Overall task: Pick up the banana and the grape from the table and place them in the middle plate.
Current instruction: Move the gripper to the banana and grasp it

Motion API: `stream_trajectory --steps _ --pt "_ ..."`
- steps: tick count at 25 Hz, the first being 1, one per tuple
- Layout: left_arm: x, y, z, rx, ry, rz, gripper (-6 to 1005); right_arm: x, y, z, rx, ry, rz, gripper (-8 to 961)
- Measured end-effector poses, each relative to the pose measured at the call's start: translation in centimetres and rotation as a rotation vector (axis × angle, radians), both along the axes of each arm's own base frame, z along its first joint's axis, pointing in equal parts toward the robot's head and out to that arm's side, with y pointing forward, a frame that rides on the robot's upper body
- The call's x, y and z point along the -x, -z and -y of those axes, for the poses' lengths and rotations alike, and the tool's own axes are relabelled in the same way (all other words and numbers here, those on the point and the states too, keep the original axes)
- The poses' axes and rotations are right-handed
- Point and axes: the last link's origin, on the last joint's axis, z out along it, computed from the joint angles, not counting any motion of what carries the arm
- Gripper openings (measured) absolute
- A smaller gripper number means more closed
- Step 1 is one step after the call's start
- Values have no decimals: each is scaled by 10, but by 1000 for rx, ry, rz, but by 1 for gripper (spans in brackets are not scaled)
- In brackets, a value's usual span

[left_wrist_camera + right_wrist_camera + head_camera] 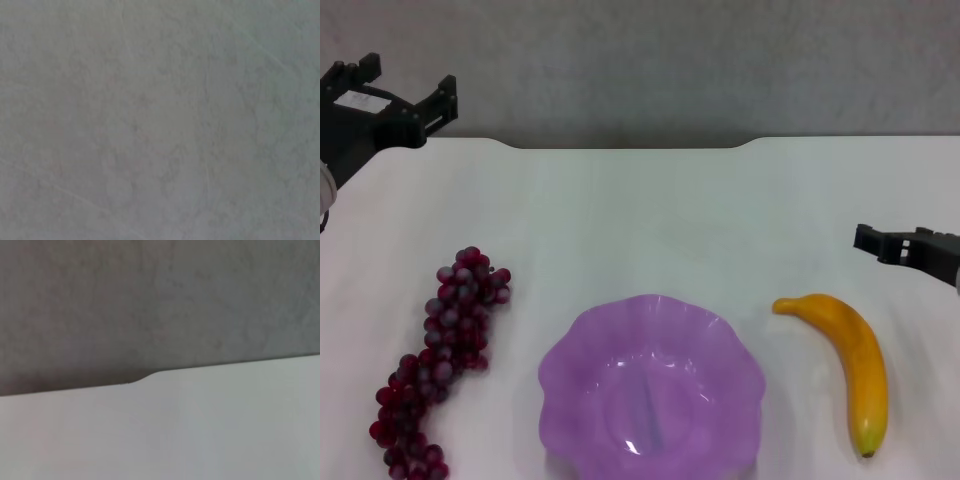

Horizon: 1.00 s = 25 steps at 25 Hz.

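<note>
Head view cuts off the grape (pixel 438 365) and middle plate (pixel 652 390).

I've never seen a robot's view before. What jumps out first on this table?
A translucent purple plate with a wavy rim sits empty at the near middle of the white table. A long bunch of dark red grapes lies to its left, a curved yellow banana to its right. Two black grippers wait apart: the left gripper at the far corner, the right gripper beyond the banana.

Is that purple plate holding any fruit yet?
Empty. The middle plate shows only its bare purple inside; the grape lies on the table to its left, the banana to its right.
</note>
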Motion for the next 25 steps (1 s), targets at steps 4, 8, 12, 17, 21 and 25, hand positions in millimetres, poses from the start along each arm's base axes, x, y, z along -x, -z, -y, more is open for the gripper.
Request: stream_trajectory --steps 4,8,12,17,21,25 --pt "-1 0 0 0 3 -3 875 1 3 -1 39 -9 -18 770" --pt "-2 1 0 1 5 -3 875 1 6 -1 63 1 -8 769" --pt "-2 1 -1 2 6 -4 875 2 14 0 98 17 -14 769" --pt "-2 2 0 2 6 -7 875 -2 25 2 146 43 -30 769" --pt "-1 1 0 0 3 -9 875 -4 28 3 157 50 -32 768" --pt "0 0 0 -2 2 -9 875 -6 26 3 156 60 -32 768"
